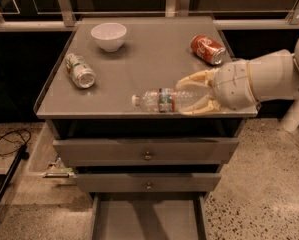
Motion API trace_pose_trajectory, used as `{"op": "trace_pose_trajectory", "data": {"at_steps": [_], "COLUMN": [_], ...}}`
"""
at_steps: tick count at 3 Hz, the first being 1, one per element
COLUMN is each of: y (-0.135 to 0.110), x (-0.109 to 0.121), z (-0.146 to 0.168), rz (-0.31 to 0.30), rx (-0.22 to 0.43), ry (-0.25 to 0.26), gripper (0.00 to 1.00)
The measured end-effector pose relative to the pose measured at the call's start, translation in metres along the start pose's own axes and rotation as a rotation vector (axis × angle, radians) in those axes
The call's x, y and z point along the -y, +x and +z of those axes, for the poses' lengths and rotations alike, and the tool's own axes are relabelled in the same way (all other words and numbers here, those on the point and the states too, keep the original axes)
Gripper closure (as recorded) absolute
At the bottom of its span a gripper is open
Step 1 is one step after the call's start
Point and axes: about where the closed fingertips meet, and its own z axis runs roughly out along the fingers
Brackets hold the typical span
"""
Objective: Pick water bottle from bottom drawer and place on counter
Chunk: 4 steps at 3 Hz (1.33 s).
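Observation:
The water bottle (164, 99), clear with a white cap and a red and white label band, lies sideways in my gripper (185, 97), cap pointing left. The gripper reaches in from the right and is shut on the bottle's base end, holding it over the front part of the counter (139, 59). I cannot tell whether the bottle touches the top. The bottom drawer (146, 219) stands pulled out at the bottom of the view, its flat grey floor bare.
A white bowl (109, 36) sits at the back left of the counter. A silver-green can (80, 70) lies at the left. An orange-red soda can (208, 49) lies at the back right. Two upper drawers (146, 151) are slightly open. A black cable (6, 139) lies on the floor at left.

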Motion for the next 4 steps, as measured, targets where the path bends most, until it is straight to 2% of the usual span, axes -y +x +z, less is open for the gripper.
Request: {"op": "trace_pose_trajectory", "data": {"at_steps": [2,3,4], "y": [0.010,0.022,0.042], "x": [0.096,0.126,0.139], "z": [0.026,0.037,0.053], "rz": [0.014,0.056,0.136], "rx": [0.102,0.135,0.089], "ry": [0.044,0.062,0.057], "gripper": [1.00,1.00,1.00]}}
